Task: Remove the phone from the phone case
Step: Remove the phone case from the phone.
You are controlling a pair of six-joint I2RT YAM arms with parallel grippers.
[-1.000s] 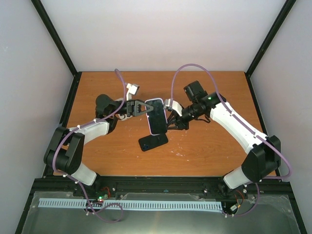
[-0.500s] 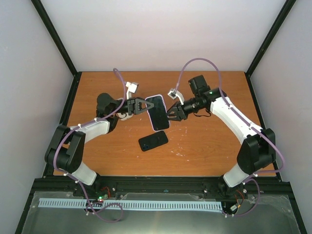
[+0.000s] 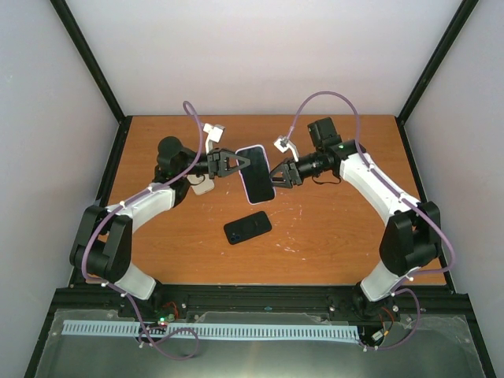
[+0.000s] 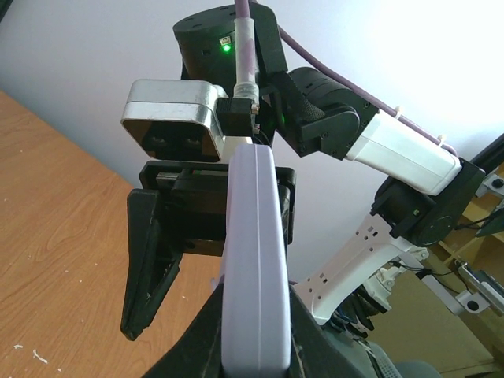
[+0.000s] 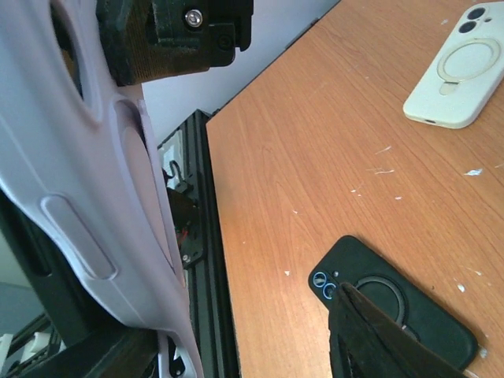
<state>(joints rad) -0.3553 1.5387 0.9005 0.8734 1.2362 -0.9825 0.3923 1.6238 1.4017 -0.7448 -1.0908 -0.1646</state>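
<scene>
Lilac phone case [image 3: 257, 182] in left gripper's [image 3: 243, 163] pinch

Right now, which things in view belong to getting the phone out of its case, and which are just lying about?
Job in hand: lilac phone case, held up between both arms; dark-screened phone inside it.
Just lying about: black phone case and cream phone case, both flat on the wooden table.

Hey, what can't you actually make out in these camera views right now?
The lavender phone case: left wrist shows only its edge, right wrist only a side and part of its back, cropped by the frame.
The cream phone case: top view, partly under the left arm.
The black phone case: right wrist, one end behind a finger of the right claw.
Both table cases lie back-up, fronts hidden.
</scene>
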